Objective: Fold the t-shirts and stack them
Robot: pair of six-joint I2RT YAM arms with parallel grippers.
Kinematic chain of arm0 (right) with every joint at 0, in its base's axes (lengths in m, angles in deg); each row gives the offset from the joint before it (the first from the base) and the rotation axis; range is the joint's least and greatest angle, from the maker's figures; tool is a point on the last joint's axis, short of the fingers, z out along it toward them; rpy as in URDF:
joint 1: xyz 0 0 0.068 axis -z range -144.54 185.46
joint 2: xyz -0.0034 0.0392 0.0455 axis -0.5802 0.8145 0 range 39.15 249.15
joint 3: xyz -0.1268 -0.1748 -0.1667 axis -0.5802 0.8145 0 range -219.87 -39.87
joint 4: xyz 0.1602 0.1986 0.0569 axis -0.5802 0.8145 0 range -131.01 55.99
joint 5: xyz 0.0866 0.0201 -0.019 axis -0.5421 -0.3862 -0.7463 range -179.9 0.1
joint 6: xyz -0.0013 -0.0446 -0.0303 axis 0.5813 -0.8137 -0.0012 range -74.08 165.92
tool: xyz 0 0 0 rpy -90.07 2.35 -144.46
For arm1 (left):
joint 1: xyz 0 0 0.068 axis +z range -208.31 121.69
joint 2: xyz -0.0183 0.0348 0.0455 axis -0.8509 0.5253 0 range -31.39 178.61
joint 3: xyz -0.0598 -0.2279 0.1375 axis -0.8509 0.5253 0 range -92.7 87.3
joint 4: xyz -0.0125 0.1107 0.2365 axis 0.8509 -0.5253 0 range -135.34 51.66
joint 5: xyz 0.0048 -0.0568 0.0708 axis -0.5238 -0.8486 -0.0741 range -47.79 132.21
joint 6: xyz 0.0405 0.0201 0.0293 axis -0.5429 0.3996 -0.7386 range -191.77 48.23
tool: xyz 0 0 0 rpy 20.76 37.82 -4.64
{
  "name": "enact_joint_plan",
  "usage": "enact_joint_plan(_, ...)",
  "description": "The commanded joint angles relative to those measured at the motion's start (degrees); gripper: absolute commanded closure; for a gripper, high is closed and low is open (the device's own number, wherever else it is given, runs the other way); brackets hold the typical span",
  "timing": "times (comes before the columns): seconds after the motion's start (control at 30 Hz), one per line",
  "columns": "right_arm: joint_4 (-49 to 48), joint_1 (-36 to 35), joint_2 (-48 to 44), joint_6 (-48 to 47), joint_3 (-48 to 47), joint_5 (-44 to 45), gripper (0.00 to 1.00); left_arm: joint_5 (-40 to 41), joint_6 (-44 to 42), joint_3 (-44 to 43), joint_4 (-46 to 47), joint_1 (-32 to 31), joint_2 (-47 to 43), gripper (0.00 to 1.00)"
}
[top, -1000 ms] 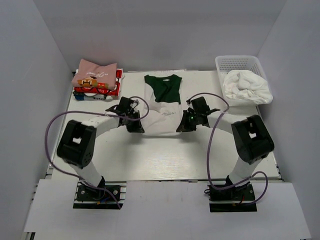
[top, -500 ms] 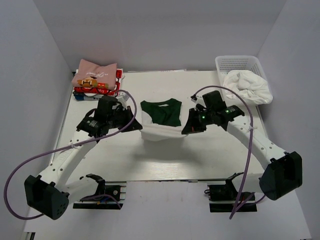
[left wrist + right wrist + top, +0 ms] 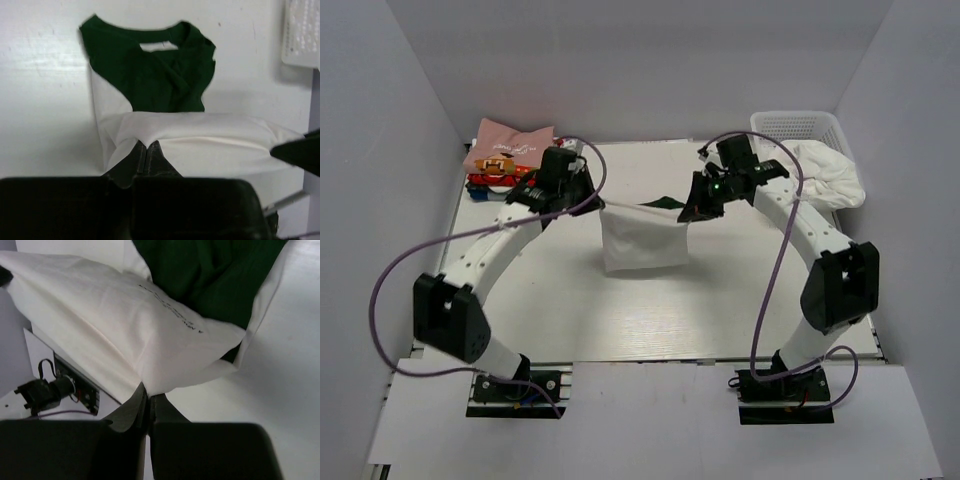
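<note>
The off-white shirt with dark green sleeves (image 3: 642, 238) hangs between my two grippers above the table's middle, its off-white hem stretched in a line and the cloth draping down. My left gripper (image 3: 590, 201) is shut on the hem's left corner (image 3: 131, 131). My right gripper (image 3: 688, 211) is shut on the right corner (image 3: 165, 380). The green sleeves and neckband (image 3: 150, 70) lie folded on the table beyond the raised hem. Black print (image 3: 172, 312) shows on the off-white cloth. A stack of folded pink, red and white shirts (image 3: 510, 158) sits at the back left.
A white basket (image 3: 800, 130) at the back right holds a crumpled white shirt (image 3: 820, 175). Grey walls close in the table (image 3: 620, 320) on three sides. Purple cables loop from both arms over the table.
Both grippers have moved toward the back of the table and lifted, carrying the shirt's hem up and over the green top part. The cloth now hangs down between them.
</note>
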Motion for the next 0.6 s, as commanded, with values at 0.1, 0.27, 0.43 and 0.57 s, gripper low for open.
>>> enact_joint_plan(0.1, -1.9, 4.0, 10.6, 0.2, -12.7, 0.0, 1.00, 8.6, -1.1, -10.8, 1.8, 3.8, 12.1, 1.00)
enact_joint_plan(0.27, -2.9, 6.3, 22.7, 2.7, -22.3, -1.7, 1.00, 3.7, -3.8, -16.4, 10.1, 5.3, 23.0, 1.00)
enact_joint_plan(0.43, -16.3, 7.8, 34.4, 3.4, -28.1, -1.2, 0.93, 4.5, -2.7, -26.5, 11.5, 6.5, 35.3, 1.00)
enact_joint_plan(0.57, -23.5, 9.2, 40.7, 6.1, -36.6, -0.5, 0.10, 1.7, -3.2, -38.5, 10.6, 7.8, 46.2, 0.01)
